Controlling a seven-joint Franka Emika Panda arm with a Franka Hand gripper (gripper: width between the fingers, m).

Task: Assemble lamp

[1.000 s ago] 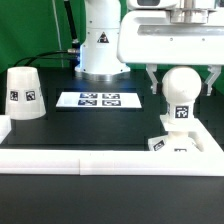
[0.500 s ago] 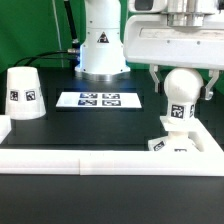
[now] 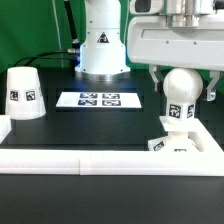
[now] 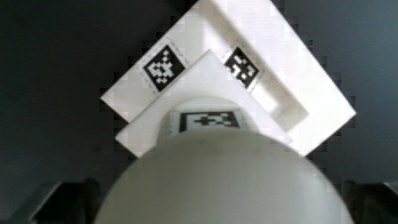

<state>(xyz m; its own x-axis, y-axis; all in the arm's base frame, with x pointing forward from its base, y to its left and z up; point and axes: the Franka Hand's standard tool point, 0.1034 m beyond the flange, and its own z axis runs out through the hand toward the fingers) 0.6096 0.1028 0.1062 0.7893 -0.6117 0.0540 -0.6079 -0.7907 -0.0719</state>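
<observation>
As the smooth, round-ended bulb (image 3: pixel 181 100) stood dome-up on its square base (image 3: pixel 176 146), the gripper (image 3: pixel 181 90) straddled it. Jaws apart, gripping nothing.

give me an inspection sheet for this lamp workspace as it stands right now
surface: black table, with a white raised rail across it
job's things: bulb upright on the base block; shade stands apart at the exterior view's left
clutter: marker board only
grippers: gripper open, fingers flanking the bulb with a gap on each side
cables: what looks like a dark cable behind the robot base
surroundings: green backdrop
</observation>
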